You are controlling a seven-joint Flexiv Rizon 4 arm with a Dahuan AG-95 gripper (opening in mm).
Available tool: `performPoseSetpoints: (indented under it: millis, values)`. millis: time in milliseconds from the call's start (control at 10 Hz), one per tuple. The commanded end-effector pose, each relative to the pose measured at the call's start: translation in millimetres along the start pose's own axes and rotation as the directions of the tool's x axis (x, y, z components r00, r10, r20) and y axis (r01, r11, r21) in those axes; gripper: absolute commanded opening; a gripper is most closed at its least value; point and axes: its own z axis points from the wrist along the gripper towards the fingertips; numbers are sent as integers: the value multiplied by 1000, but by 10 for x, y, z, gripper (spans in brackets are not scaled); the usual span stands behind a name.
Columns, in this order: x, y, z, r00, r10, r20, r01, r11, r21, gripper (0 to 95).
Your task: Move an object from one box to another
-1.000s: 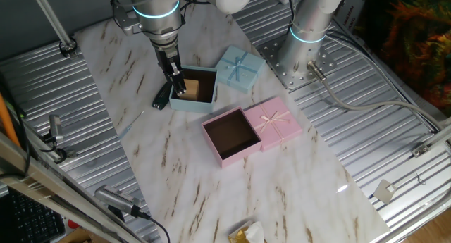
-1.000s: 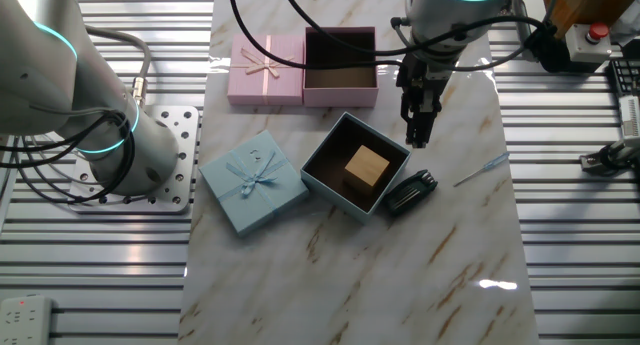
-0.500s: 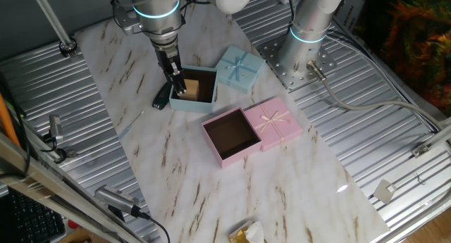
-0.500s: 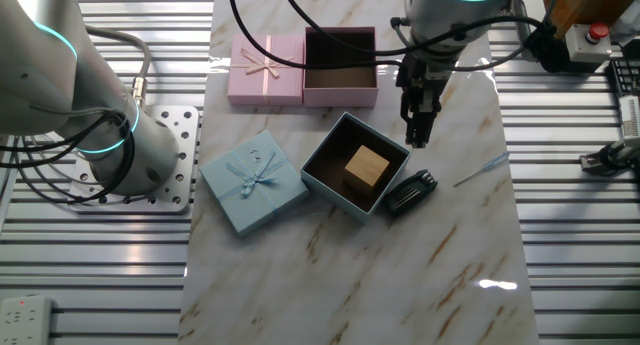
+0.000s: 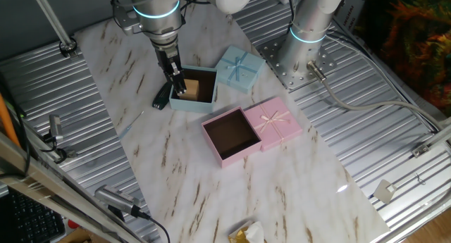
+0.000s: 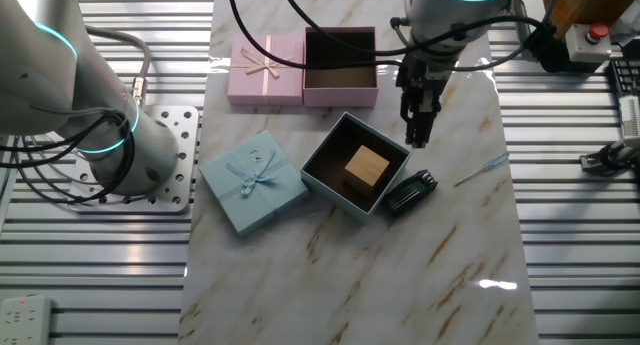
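While the small tan block (image 6: 367,166) sat squarely in the light-blue box (image 6: 322,182), it showed a pale wood-coloured top and slightly darker sides against the dark interior. Its edges looked crisp. The gripper (image 6: 417,137) hung above the box's edge, apart from the block, fingers pressed together and holding nothing, with the pink box (image 6: 340,94) open nearby.

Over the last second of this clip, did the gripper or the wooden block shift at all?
No visible change. The gripper hangs in the same spot beside the light-blue box, holding nothing. The wooden block lies inside that box, and the pink box and both lids sit where they were.
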Motion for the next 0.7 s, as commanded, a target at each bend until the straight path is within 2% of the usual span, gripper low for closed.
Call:
performPoseSetpoints:
  millis: [100,200,300,700]
  values:
    - [-1,1,0,997,76,12,-76,997,-10,0]
    - [4,-3,-19,996,94,5,-93,994,-57,0]
    - [17,-21,-44,996,91,1,-90,994,-59,0]
    - [11,-38,-72,996,88,3,-88,996,-34,0]
